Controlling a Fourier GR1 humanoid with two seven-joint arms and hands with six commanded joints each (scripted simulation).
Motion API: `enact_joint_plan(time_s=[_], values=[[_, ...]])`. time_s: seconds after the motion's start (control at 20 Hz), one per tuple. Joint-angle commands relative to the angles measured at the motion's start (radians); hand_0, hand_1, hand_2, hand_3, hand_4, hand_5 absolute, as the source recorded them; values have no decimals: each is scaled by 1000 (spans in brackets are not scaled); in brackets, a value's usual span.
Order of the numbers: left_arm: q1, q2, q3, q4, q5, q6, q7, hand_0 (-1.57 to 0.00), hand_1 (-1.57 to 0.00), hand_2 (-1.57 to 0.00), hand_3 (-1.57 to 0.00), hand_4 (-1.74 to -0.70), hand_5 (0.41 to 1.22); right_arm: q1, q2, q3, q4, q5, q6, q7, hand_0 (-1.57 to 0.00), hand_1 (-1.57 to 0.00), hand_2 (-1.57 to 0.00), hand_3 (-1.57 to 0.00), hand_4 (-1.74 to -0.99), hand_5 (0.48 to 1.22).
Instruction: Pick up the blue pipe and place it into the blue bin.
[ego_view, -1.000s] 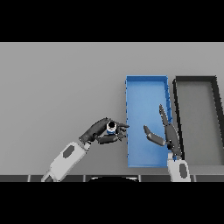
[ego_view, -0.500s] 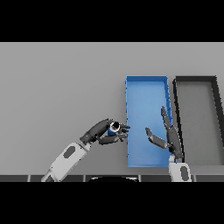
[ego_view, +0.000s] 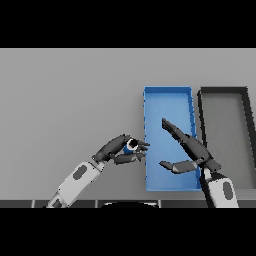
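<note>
Fingers (ego_view: 140, 145) of the left hand (ego_view: 116, 150) curl round the blue pipe (ego_view: 131, 145), open end facing up, just left of the blue bin (ego_view: 168, 90) on the grey table (ego_view: 70, 95), while right hand (ego_view: 192, 150) hovers spread over that bin.

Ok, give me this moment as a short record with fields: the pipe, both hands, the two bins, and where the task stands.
pipe: blue pipe, held off the table, just left of the blue bin's left wall
left hand: left hand, fingers curled round the pipe
right hand: right hand, open, fingers straight, over the blue bin, holding nothing
blue bin: blue bin, nothing seen lying in it
dark bin: dark bin, right of the blue one, nothing seen inside
table: grey table
task status: pipe picked up, not yet in the bin
</note>
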Motion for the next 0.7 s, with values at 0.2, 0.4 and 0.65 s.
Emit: enact_joint_plan(time_s=[0.2,0.4,0.65], values=[[0,7,3,-7,5,-4,7,-1571,-1571,-1571,-1484,-1741,1221,-152,-7,86,24,6,62,90,1,1,1,1,-1306,521],[3,3,-1,11,6,-22,-25,-1571,-1571,-1571,-1502,-1741,1221,-248,35,157,60,28,93,133,1,1,1,1,-1241,530],[5,10,-6,-2,13,-38,-19,-1571,-1571,-1571,-1538,-1741,1221,-365,103,202,139,35,102,189,1,1,1,1,-1222,519]])
